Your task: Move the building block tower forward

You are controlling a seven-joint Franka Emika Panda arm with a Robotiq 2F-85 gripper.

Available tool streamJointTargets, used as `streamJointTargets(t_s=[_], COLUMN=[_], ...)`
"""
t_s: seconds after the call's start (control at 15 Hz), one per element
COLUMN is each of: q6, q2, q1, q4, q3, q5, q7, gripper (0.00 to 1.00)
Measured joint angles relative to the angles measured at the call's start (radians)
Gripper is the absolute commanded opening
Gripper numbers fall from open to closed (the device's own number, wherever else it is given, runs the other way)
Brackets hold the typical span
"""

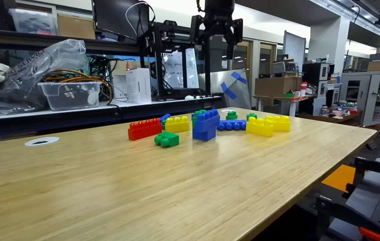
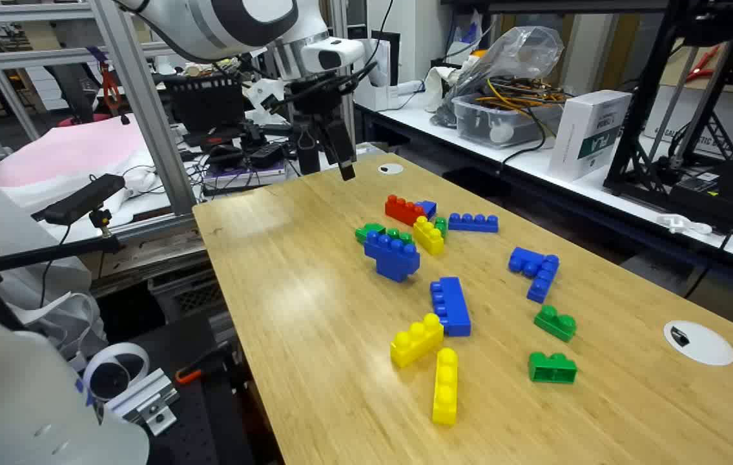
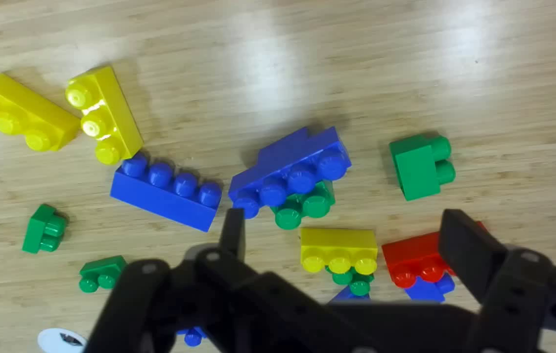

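The building block tower [image 1: 205, 125] is a blue stack of studded bricks, standing upright on the wooden table. Its four-sided profile is stepped, with a wider top brick overhanging a smaller base. It also shows in an exterior view [image 2: 392, 255] and in the wrist view [image 3: 287, 166], above and left of the space between the fingers. My gripper [image 1: 214, 50] is open and empty, high above the table. It also shows in an exterior view [image 2: 327, 169], and its spread fingers show in the wrist view [image 3: 344, 218]. Nothing touches the tower from the gripper.
A green brick [image 3: 309, 203] sits close beside the tower. A yellow brick [image 3: 339, 245] and a red brick [image 3: 412, 257] lie near it. A blue brick [image 3: 165, 196], two yellow bricks [image 2: 418, 339] and several green bricks [image 1: 168, 139] lie around. A shelf [image 1: 109, 113] runs alongside the table.
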Motion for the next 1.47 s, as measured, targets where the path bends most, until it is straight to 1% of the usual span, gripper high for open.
streamJointTargets(t_s=[1.2, 1.47], q6=[0.000, 0.000], q2=[0.000, 0.009], q1=[0.000, 0.010], q4=[0.000, 0.002], q3=[0.000, -0.017], q5=[0.000, 0.000], q7=[0.000, -0.002], gripper=[1.00, 1.00])
